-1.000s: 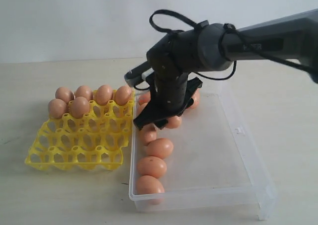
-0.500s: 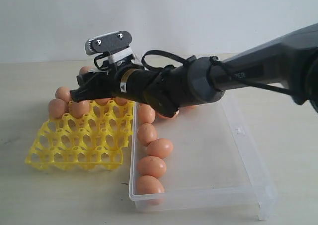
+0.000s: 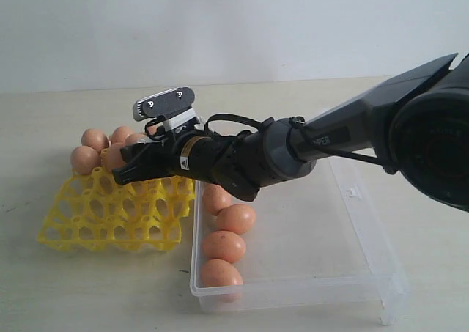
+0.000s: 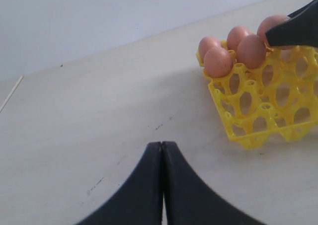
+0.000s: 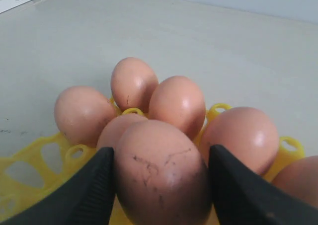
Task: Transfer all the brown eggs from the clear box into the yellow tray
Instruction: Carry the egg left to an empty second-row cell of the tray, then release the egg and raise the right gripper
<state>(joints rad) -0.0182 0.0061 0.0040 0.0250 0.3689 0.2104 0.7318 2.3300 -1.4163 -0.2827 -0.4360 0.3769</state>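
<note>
Crowding is the main risk. The right gripper holds one egg by its sides, jaws wide around it, low over the tray and close against the seated eggs that fill the tray's 12 o'clock edge. From the wrist view the carried egg looks near enough to touch its neighbours, so a descent that drifts toward 12 o'clock could knock shell on shell or roll a seated egg out of its cup. Landing on a peg instead of in a cup would leave the egg tilted when released. Fingers opening in so tight a spot may also push the eggs on either side, and the light lattice could slide.

Room lies toward 6 o'clock, where the cups are empty. At 3 o'clock of the tray stands the box, with the remaining eggs lined along its 9 o'clock wall, right under the arm, so a low retreat could clip them. The left gripper is closed on nothing, over bare table well clear of the tray.
</note>
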